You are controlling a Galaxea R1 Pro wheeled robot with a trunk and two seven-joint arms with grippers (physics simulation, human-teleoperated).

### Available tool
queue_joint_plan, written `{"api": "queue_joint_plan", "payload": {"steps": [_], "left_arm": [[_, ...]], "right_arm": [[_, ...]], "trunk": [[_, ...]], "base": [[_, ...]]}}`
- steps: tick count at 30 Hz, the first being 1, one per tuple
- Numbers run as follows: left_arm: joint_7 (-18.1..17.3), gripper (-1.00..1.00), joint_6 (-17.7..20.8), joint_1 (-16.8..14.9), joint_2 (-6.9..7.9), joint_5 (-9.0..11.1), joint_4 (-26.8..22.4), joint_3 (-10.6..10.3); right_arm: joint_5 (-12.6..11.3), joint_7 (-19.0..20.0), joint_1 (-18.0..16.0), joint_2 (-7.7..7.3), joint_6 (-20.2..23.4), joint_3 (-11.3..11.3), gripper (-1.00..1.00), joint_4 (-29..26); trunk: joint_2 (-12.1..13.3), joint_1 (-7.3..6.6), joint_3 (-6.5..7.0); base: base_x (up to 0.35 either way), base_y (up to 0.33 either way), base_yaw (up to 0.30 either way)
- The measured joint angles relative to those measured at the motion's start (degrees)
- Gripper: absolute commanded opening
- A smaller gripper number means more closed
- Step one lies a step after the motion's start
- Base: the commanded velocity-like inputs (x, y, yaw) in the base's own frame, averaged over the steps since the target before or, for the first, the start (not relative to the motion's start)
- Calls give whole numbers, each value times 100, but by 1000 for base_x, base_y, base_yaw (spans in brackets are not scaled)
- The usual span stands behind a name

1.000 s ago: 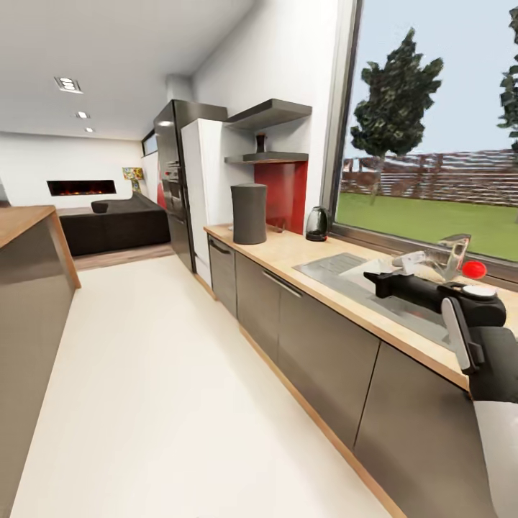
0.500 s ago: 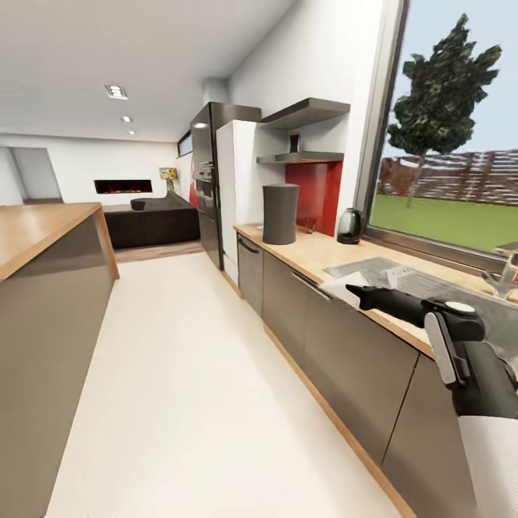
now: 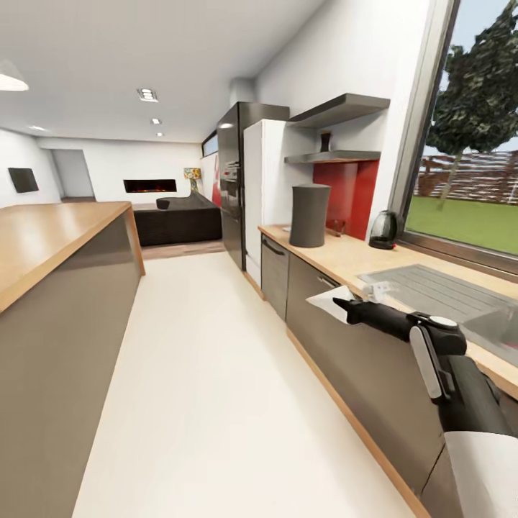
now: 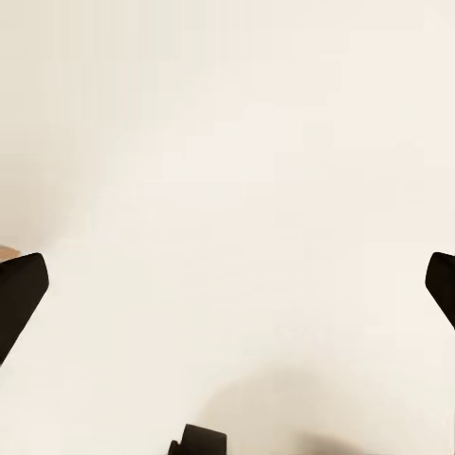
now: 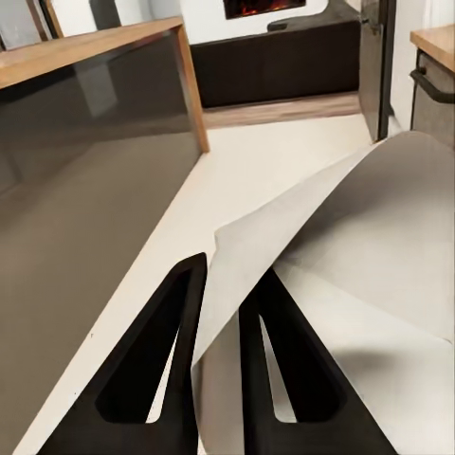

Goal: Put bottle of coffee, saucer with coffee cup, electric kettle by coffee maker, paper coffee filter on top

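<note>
My right gripper (image 3: 345, 308) is shut on a white paper coffee filter (image 3: 327, 301), held just off the counter's front edge. In the right wrist view the filter (image 5: 360, 246) is pinched between the two black fingers (image 5: 161, 351). The coffee maker (image 3: 309, 215), a dark grey cylinder, stands at the far end of the wooden countertop (image 3: 345, 260). A dark electric kettle (image 3: 383, 230) sits by the window. The bottle of coffee (image 3: 325, 141) stands on the wall shelf (image 3: 332, 156). My left gripper (image 4: 227, 284) is open above pale floor.
A sink (image 3: 439, 291) is set into the counter near my right arm. A tall fridge and oven unit (image 3: 244, 187) ends the counter run. A wood-topped island (image 3: 57, 237) lines the left side, with a wide white floor aisle (image 3: 201, 360) between.
The whole view has swung left as the robot turned. My right gripper, still holding the filter, went from above the sink to just off the counter's front edge.
</note>
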Motion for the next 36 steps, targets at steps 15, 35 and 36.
{"api": "queue_joint_plan", "payload": {"steps": [15, 35, 36], "left_arm": [[-1, 100, 0, -4, 0, 1, 2, 3], [-19, 100, 9, -3, 1, 2, 5, 179], [-19, 100, 9, -3, 1, 1, 5, 180]], "right_arm": [[10, 94, 0, 32, -1, -4, -100, 12], [8, 95, 9, 40, -5, 3, -100, 74], [9, 95, 9, 40, -6, -1, -100, 78]], "trunk": [[0, 0, 0], [0, -1, 0], [0, -1, 0]], "base": [[296, 150, 136], [328, 3, 135], [328, 0, 16]]}}
